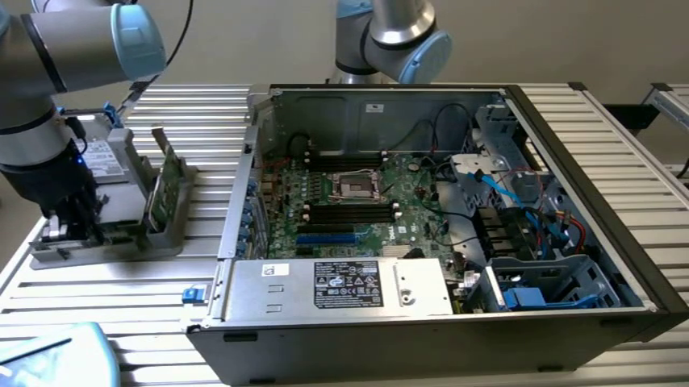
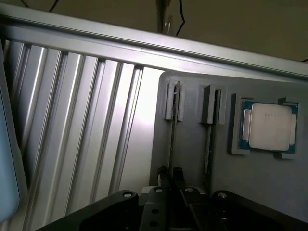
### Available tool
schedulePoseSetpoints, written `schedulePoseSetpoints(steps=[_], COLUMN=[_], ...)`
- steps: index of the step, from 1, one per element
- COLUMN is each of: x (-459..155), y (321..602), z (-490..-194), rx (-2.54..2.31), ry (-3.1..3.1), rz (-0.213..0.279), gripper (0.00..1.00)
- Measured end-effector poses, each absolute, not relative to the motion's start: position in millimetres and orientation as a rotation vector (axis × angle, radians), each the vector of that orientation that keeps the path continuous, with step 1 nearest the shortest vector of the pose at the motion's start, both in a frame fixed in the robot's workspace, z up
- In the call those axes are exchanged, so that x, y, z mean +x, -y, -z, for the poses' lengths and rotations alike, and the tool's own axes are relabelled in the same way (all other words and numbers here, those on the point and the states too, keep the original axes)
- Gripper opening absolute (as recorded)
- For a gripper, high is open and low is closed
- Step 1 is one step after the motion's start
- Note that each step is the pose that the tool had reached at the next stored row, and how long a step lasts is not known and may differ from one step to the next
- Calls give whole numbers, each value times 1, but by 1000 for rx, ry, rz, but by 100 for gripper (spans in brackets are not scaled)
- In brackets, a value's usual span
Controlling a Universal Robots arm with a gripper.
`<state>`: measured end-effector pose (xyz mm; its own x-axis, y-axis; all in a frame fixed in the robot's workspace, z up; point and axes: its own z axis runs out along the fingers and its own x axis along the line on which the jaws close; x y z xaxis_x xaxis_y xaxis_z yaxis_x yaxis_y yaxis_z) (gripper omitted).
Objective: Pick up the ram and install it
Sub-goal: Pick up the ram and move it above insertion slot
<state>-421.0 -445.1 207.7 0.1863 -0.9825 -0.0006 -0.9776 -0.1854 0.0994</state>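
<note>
One slatted desk (image 1: 108,298) carries everything I work with. Largest on it is the case (image 1: 603,266), laid on its side with the panel off. I judge that is so the board (image 1: 372,222) faces up and I can reach it from above. Inside I also see a boxed supply (image 1: 344,284) along the near wall and a blue cage (image 1: 544,282) in the corner. Beside the socket (image 1: 353,185) lie long black slots (image 1: 350,211) that look bare, though I cannot be sure from here.

At the exterior view's left, apart from the case, sits the grey holder (image 1: 108,250). It serves as a parts rack. From the wrist I see two narrow grooves (image 2: 168,103), each keeping a stick on edge, and a square recess (image 2: 236,144) with the chip (image 2: 269,126) lying flat in it. The sticks stand on edge, I think, so both faces stay free for gripping.

The ram (image 2: 172,130) is the stick in the groove farther from the chip, seated in the holder. The second stick (image 2: 210,139) stands just beside it, between it and the chip, untouched.

My claw (image 2: 171,174) hangs over the holder, narrow, with a fingertip (image 2: 164,174) at each face of the ram near its middle. I read that as a grip on it, with the ram not yet lifted.
</note>
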Motion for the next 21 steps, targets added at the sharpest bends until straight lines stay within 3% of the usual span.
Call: schedulePoseSetpoints(steps=[11, 21], x=[-420, -414], y=[446, 446], z=[-227, -268], rx=[2361, 2356], ry=[1967, 1973], rz=[111, 113], gripper=[14, 14])
